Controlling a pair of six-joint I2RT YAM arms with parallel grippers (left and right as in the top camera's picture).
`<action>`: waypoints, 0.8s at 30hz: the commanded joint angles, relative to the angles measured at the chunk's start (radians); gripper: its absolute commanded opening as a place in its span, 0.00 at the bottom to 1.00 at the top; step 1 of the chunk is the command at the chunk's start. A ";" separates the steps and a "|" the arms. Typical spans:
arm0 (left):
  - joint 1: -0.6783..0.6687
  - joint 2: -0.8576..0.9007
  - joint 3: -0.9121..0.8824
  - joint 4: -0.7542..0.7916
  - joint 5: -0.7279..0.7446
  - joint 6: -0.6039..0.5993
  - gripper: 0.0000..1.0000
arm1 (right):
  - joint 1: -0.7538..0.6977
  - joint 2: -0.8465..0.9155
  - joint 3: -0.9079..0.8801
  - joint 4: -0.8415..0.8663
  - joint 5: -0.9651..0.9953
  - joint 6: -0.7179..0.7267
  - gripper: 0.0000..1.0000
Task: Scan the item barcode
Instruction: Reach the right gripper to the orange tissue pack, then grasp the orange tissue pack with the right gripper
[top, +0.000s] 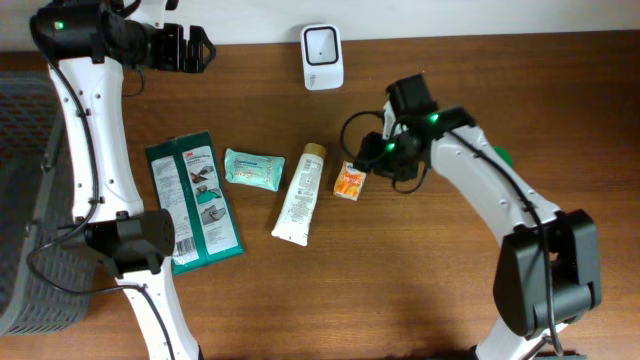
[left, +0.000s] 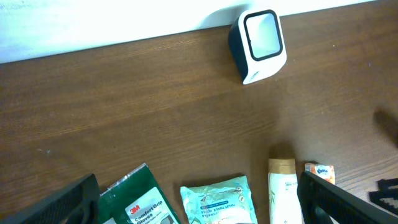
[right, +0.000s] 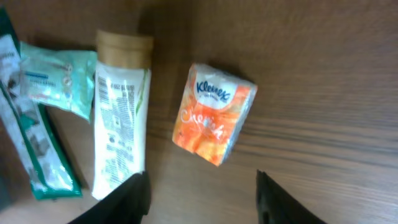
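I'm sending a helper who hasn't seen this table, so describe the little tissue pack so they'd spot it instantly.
On the brown wooden table, four items lie in a row in front of the white scanner. The tissue pack is at the row's right end, beside the white tube. It is the smallest and the only orange one, marked Kleenex.
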 joint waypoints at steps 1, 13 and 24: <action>0.001 -0.010 0.008 -0.002 0.011 0.016 0.99 | 0.021 0.002 -0.068 0.060 0.050 0.156 0.42; 0.001 -0.010 0.008 -0.002 0.011 0.016 0.99 | 0.041 0.038 -0.248 0.280 0.053 0.304 0.30; 0.001 -0.010 0.008 -0.002 0.011 0.016 0.99 | 0.066 0.140 -0.248 0.365 0.053 0.322 0.22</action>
